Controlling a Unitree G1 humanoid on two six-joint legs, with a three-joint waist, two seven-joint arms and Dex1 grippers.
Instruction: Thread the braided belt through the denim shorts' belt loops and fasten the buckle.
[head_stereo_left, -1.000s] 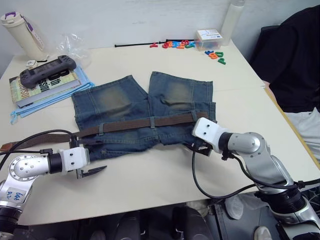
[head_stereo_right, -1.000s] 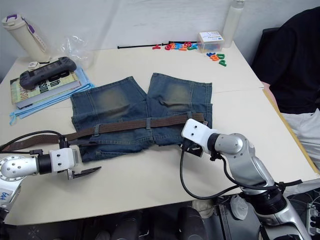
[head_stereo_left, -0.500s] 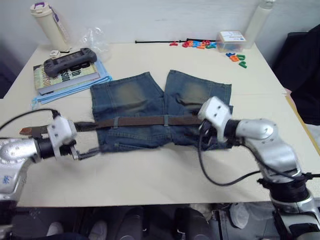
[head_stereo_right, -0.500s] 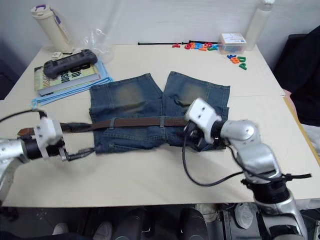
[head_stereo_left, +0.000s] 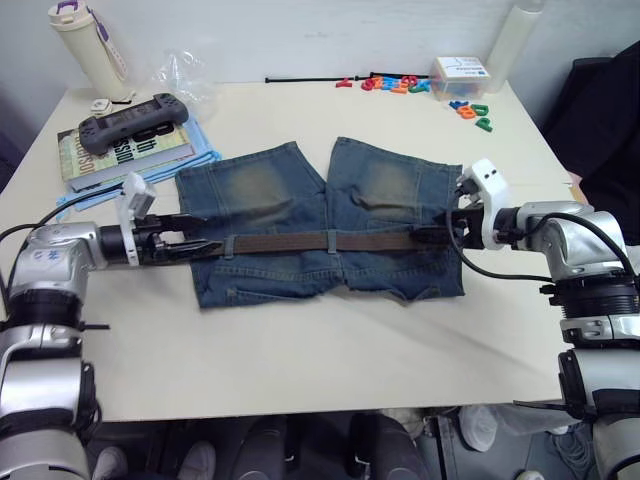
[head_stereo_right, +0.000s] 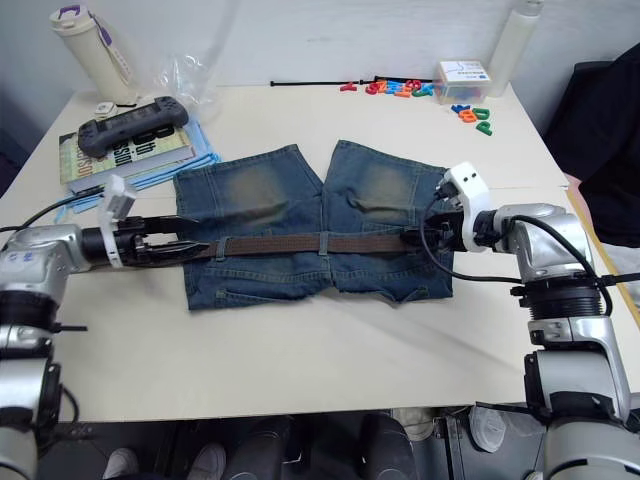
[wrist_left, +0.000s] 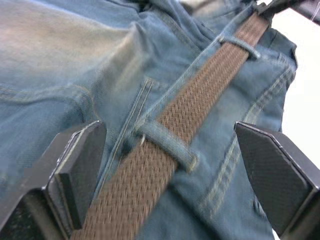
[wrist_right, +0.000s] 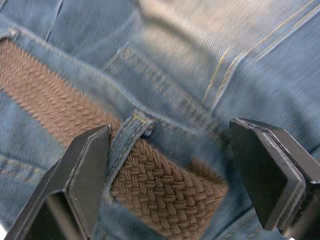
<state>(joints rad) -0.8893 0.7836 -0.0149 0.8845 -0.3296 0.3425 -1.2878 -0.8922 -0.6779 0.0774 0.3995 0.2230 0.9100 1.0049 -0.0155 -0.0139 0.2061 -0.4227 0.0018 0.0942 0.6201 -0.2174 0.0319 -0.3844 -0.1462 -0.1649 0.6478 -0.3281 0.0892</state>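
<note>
Clearance – near table edge open, far edge cluttered.
Bare table (head_stereo_left: 330, 350) in front of the denim shorts (head_stereo_left: 320, 225) – free passage. Far-left books (head_stereo_left: 120, 155), game controller (head_stereo_left: 135, 115) and bottle (head_stereo_left: 85, 45) obstruct; toy letters (head_stereo_left: 420, 90) and box (head_stereo_left: 455, 72) crowd the far-right.

Matt woven belt (wrist_left: 165, 130), faded denim shorts (head_stereo_left: 270, 190)

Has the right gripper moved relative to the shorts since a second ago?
Yes. The right gripper was below the denim shorts' waistband, near their right end; now it sits at the waistband's right end, over the braided belt, jaws open.
</note>
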